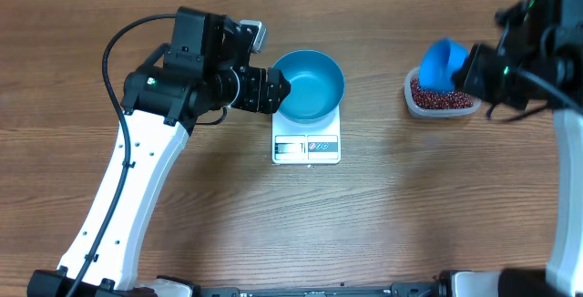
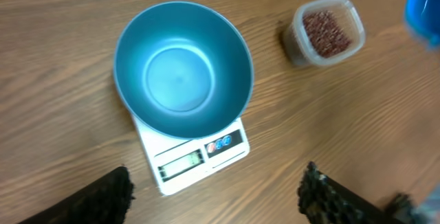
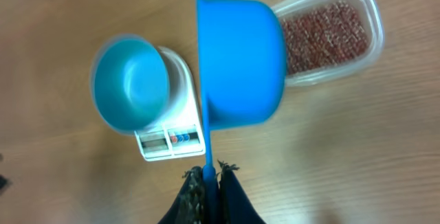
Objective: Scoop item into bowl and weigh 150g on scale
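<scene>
While the round bright blue bowl (image 2: 182, 69) sits empty on the flat white scale (image 2: 192, 162), the left gripper (image 1: 273, 90) gapes open just left of it, holding nothing; at right, the right gripper (image 3: 210, 183) pinches a blue plastic scoop (image 3: 240, 66) over the clear tub (image 3: 371, 25) of red-brown beans (image 3: 323, 35): scooping and weighing are both left to do

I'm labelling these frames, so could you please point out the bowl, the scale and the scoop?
bowl (image 2: 180, 73): left wrist view, bare inner floor.
scale (image 2: 201, 155): left wrist view, display panel edge.
scoop (image 3: 240, 59): right wrist view, outside of its cup.
</scene>
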